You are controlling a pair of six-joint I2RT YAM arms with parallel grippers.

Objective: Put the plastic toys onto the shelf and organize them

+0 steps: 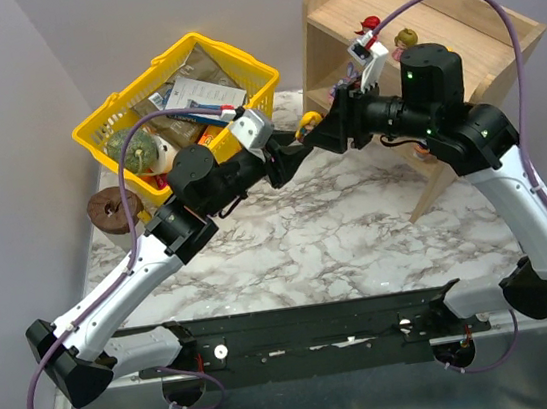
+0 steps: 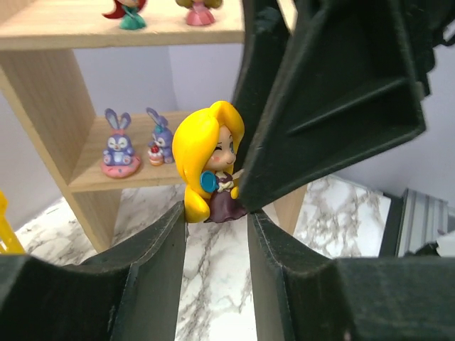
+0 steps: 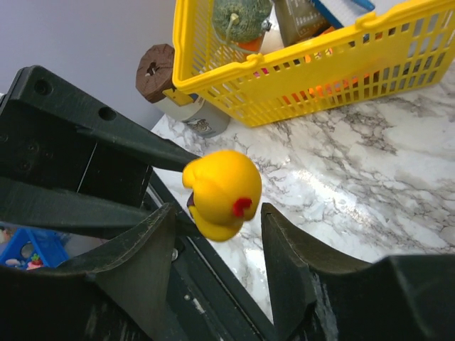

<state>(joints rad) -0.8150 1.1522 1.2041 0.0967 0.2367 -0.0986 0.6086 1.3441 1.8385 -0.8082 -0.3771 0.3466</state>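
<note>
Figurine [image 2: 210, 160], yellow-haired, purple dress: held in mid-air above the marble surface [image 1: 338, 236], just in front of the shelf [image 2: 43, 32], pinched between the pressed-in jaws of the left claw [image 2: 217, 213]. Right claw [image 3: 217, 209]: facing the left one, jaws spread to either side of the same toy. Two purple long-eared toys [image 2: 119, 145] [image 2: 161, 136] stand side by side on the shelf's lower tier.

The left gripper [image 1: 293, 149] and right gripper [image 1: 325, 134] meet at a yellow toy [image 1: 310, 119], near the shelf [image 1: 450, 10] far right
</note>
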